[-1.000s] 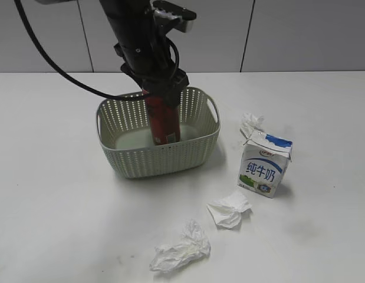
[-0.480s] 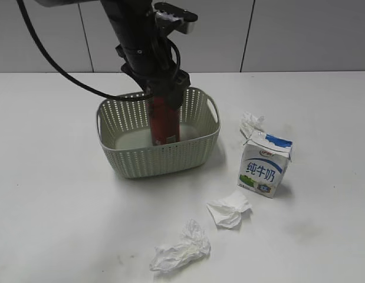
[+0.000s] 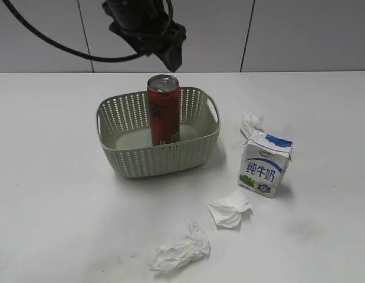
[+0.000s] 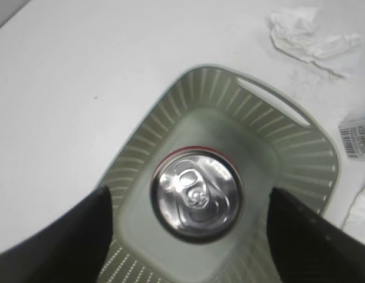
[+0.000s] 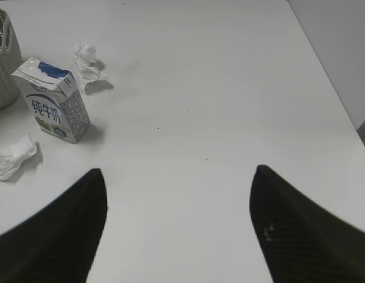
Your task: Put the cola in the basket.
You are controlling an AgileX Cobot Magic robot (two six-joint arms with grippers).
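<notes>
Red cola [image 3: 164,111] stands upright inside basket [image 3: 130,160], directly below left gripper [image 4: 188,203], jaws spread, clear of can. Right gripper [image 5: 177,183] spread too, gripping nothing.

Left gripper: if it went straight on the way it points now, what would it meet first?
Most likely the cola: its silver top sits centred between the open left gripper fingers, upright inside the basket. How far above it the gripper hangs is unclear.

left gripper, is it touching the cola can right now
Apart. The exterior view shows the left gripper above the cola can with wall visible between them; the can stands alone in the basket.
</notes>
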